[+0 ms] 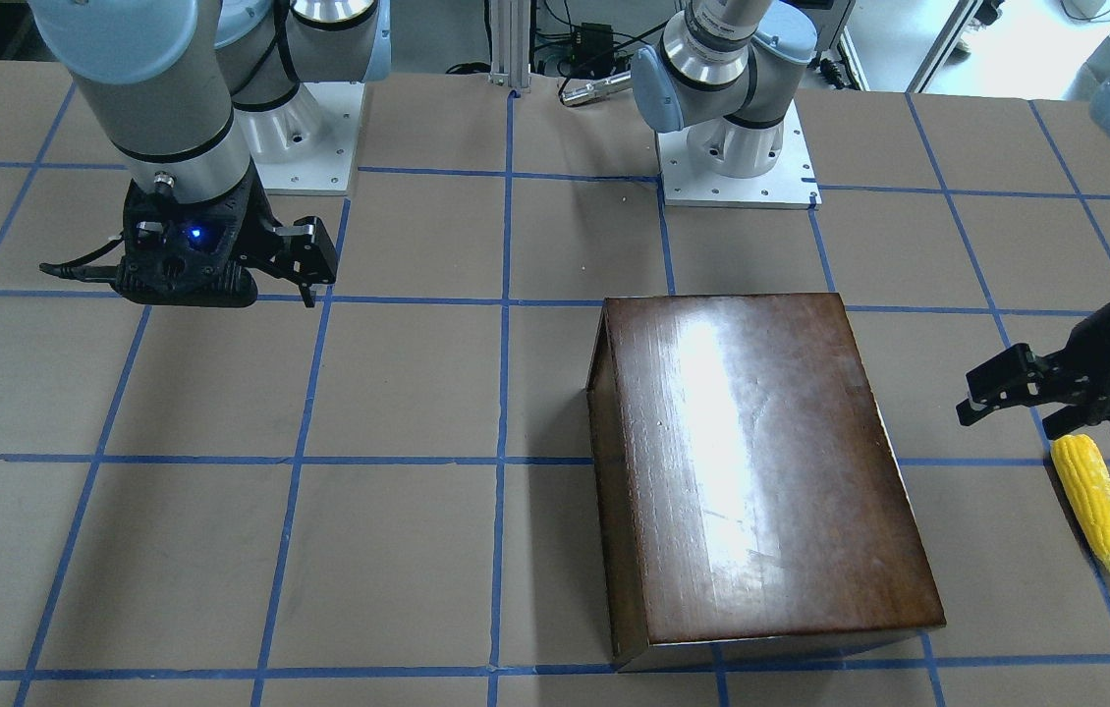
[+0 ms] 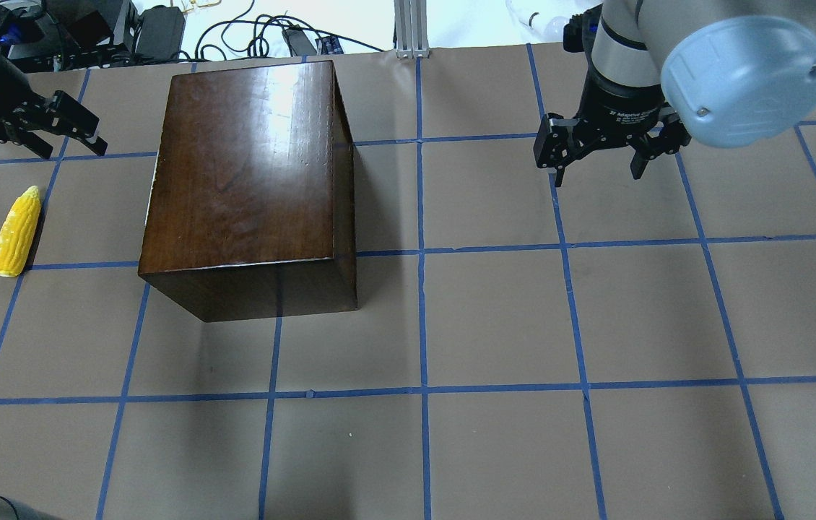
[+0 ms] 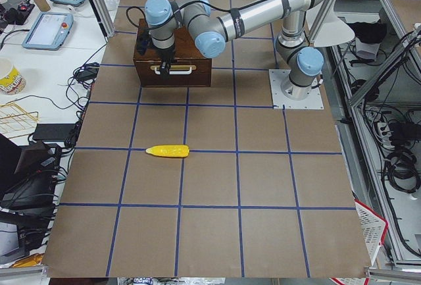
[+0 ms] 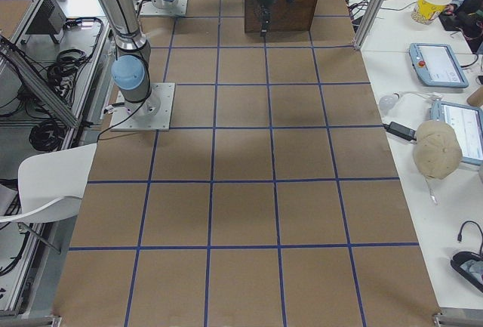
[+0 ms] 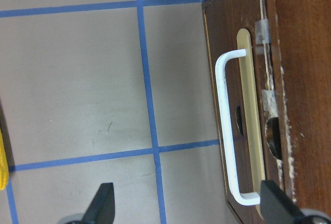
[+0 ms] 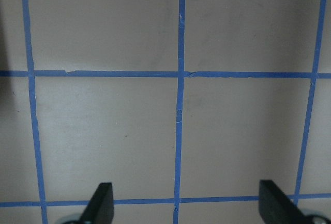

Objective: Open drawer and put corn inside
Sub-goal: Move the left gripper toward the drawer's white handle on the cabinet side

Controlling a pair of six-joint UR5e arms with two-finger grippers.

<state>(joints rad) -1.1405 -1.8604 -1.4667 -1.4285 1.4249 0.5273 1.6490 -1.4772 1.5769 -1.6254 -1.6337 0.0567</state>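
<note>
Currently the drawer [image 5: 214, 38] sits shut, corn [image 2: 15, 231] lies on the table [image 2: 495, 318] beside the box [image 2: 249, 166]; left gripper [image 2: 72, 144] and right gripper [image 2: 596, 172] gape empty; a skewed approach could miss the thin handle [image 5: 227, 131]

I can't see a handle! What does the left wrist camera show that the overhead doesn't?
Left wrist only: the drawer's worn dark-brown front panel with its thin white handle. Overhead only: the whole glossy dark-brown wooden box and the open right gripper. Both: the open left gripper, blue tape lines, and the small yellow corn cob, a mere sliver at the wrist.
</note>
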